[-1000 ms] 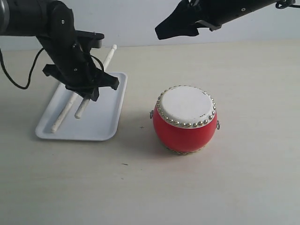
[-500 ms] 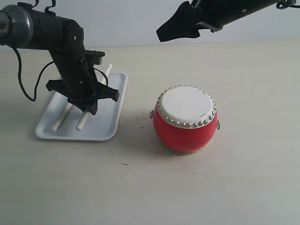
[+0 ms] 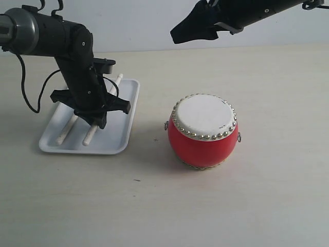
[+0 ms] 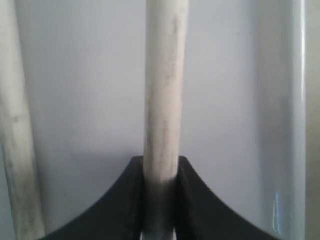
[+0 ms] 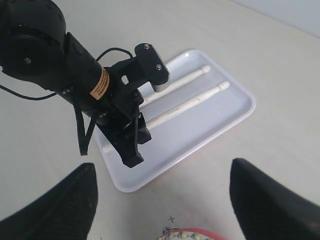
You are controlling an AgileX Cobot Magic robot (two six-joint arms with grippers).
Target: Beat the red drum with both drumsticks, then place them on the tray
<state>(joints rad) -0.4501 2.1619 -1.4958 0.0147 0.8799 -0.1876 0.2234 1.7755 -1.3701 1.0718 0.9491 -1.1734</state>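
The left gripper (image 4: 160,172) pinches one drumstick (image 4: 162,75) low over the tray (image 3: 82,150), on the half of the tray nearer the red drum (image 3: 203,141). The second drumstick (image 4: 15,130) lies on the tray floor just beside it, roughly parallel, on the tray's other half. The step in hand looks like the set-down of this last stick. It goes best if the stick is level with the tray floor and wholly inside the rim before the jaws part. A release from any height, or with one end tilted up, would likely let the round shaft roll against its neighbour or toward the rim. After the release the gripper should rise straight up from the tray so that no finger drags the stick along. The right gripper (image 3: 177,35) hangs high, well apart from the tray, fingers spread wide with nothing between them. Whether the held stick already touches the tray floor I cannot tell: the left wrist view cuts off both ends of both sticks, and in the exterior view the arm covers their middles. In the right wrist view the drum shows only as a sliver of studs at the frame edge.
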